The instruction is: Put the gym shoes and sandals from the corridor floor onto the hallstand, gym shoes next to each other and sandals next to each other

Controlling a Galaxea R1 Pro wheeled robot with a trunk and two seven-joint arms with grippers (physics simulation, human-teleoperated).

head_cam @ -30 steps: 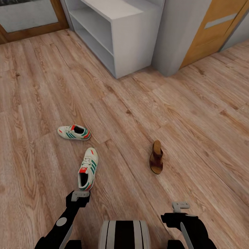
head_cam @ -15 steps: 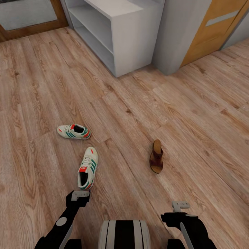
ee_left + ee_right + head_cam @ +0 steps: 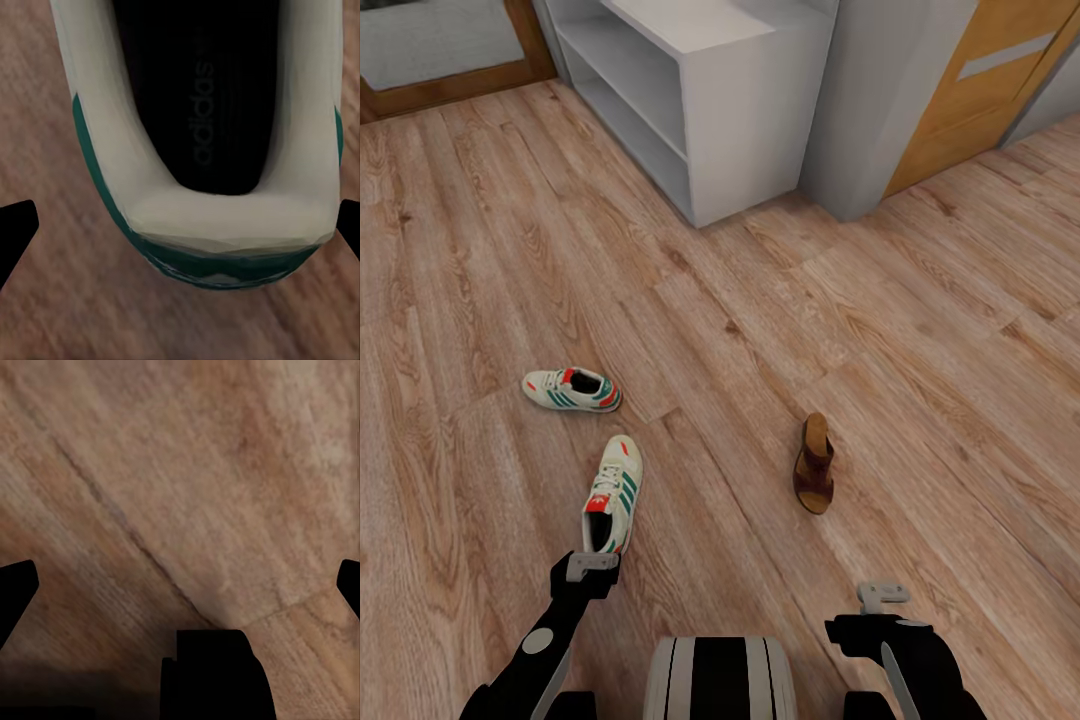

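Two cream-white gym shoes lie on the wood floor. The nearer gym shoe points away from me, and the other gym shoe lies sideways behind it. My left gripper hovers just behind the nearer shoe's heel. In the left wrist view that heel sits between the open fingertips, clear of the left one but right up against the right one. One brown sandal lies to the right; the second sandal is out of view. My right gripper hangs open over bare floor.
A pale grey unit with two shelf openings, its top cut off by the frame, stands at the back; it looks like the hallstand. Beside it are a grey wall panel and a wooden door. A glazed wooden door is far left.
The whole picture has slid slightly down, so the camera has moved a little nearer the shoes. The shoes and sandal lie as before, and both arms hold their pose.
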